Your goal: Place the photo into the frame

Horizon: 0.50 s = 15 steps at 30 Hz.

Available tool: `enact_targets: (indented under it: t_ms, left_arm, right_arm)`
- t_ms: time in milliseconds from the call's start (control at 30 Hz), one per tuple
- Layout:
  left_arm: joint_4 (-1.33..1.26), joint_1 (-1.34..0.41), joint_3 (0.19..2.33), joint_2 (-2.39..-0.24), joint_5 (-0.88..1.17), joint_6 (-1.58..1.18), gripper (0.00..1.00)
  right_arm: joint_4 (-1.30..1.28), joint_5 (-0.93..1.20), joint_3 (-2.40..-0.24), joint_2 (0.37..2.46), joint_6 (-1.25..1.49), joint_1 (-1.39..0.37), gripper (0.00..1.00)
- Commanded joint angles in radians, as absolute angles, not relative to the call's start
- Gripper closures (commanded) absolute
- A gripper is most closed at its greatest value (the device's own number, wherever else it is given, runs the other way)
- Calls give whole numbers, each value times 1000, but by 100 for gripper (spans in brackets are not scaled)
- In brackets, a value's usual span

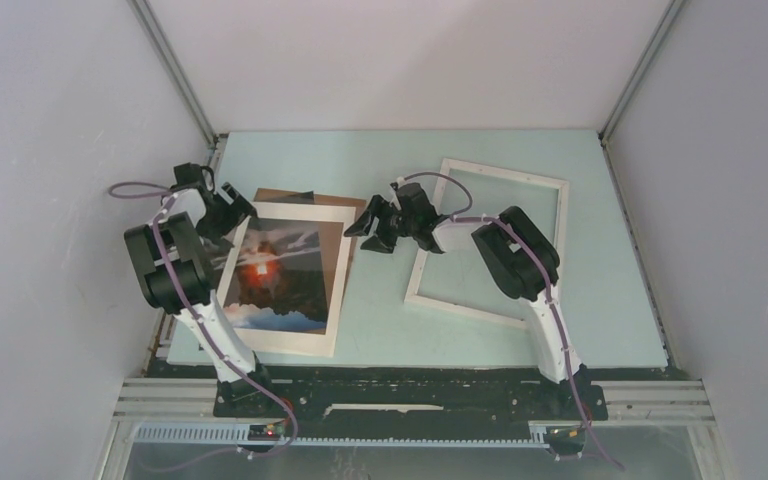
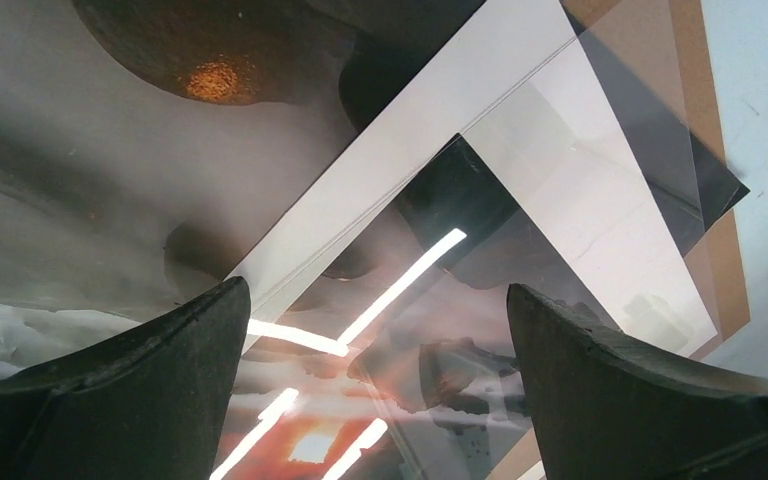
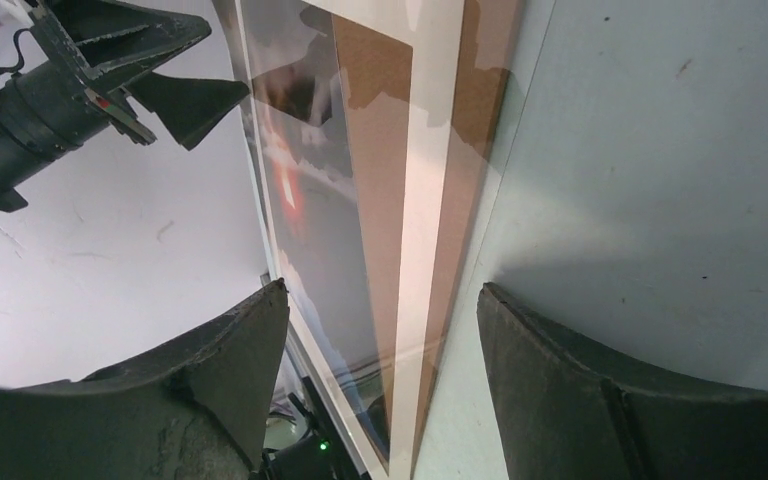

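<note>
- The white-bordered paper photo of a glowing red sun lies flat, left of centre in the top view, on a plain brown backing board that peeks out above it.
- The thin white rectangular frame sits upper right on the pale green table, well apart from the photo.
- The left gripper hovers at the photo's upper left corner with its jaws spread wide and nothing held.
- The right gripper hangs between photo and frame, jaws well parted and empty.
- Only the left wrist view catches the glare streaks across the print.
- The right wrist view shows the stack nearly edge-on.
- From above, the right arm hides part of the frame's left rail.
</note>
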<state>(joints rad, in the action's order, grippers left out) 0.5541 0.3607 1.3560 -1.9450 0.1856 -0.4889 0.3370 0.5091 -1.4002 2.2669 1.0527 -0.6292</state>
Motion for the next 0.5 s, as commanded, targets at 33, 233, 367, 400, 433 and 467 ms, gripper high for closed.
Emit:
enact_targets:
  t_ms: [33, 233, 367, 400, 433, 467]
  left_arm:
    - [603, 310, 1307, -1949, 253, -516, 0]
    - [607, 298, 1306, -1949, 244, -513, 0]
    - [607, 296, 1308, -1956, 242, -515, 0]
    - [607, 296, 1308, -1957, 242, -515, 0]
    - [609, 296, 1309, -1958, 241, -514, 0]
    - [609, 296, 1310, -1958, 240, -514, 0]
  right_arm:
    - [330, 482, -1416, 2292, 1080, -626, 22]
    - [399, 509, -1401, 2297, 1121, -627, 22]
    - [588, 578, -1369, 2314, 1233, -632, 23]
    - [630, 601, -1357, 2312, 1259, -632, 23]
    - [666, 612, -1345, 2304, 1282, -632, 24]
    - [689, 615, -1329, 2291, 1291, -632, 25]
